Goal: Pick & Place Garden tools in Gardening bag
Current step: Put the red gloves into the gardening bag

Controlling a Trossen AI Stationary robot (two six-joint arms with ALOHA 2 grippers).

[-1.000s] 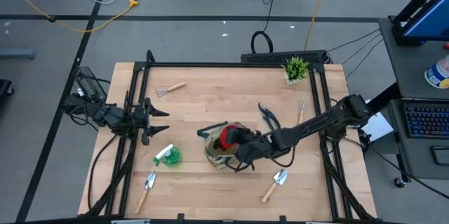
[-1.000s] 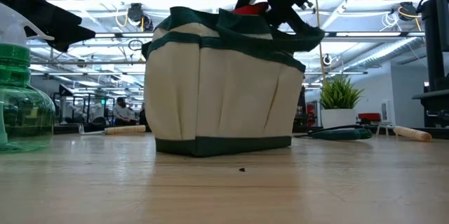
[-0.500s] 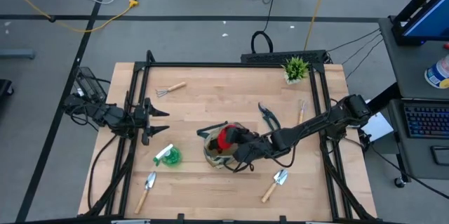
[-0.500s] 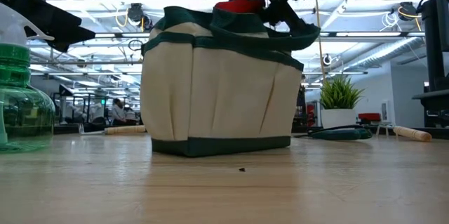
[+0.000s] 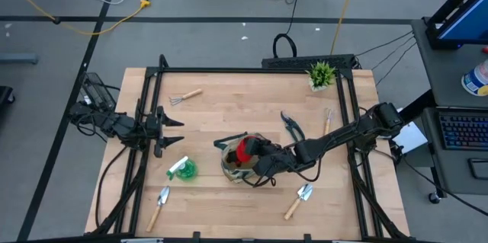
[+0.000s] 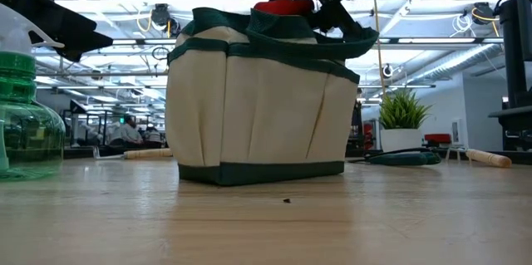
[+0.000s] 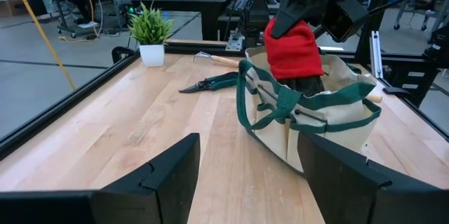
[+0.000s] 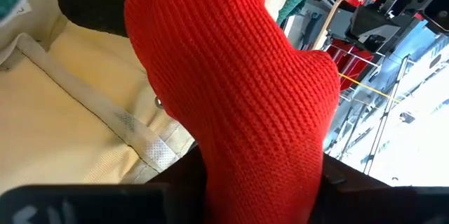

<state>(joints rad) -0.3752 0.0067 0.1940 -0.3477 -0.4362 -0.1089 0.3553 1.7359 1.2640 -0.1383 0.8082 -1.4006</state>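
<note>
Glove placement in hand: right gripper (image 5: 258, 159) is part open around the red-black glove (image 5: 245, 148) and hangs directly over the mouth of the gardening bag (image 5: 238, 165). In the left wrist view the glove (image 7: 293, 48) dangles with its dark fingertips already below the bag (image 7: 309, 122) rim, red cuff above it. The right wrist view is almost filled by red knit against the bag's beige lining, so the load looks centred over the opening.

My read: drop step, roughly one item in, everything else still out on the table.

Relative to the bag: pruning shears (image 5: 291, 126) just beyond it on the right arm's side, one trowel (image 5: 298, 200) near its front right, second trowel (image 5: 158, 204) and the green-white item (image 5: 182, 169) on its left, mini rake (image 5: 183, 96) well off toward the far left.

Left gripper (image 5: 169, 131) waits well left of the bag, fingers spread, holding nothing.

Next move calls for parting the fingers further, then a straight lift clear of the green loop handles, which sit close to the gripper and could snag.
</note>
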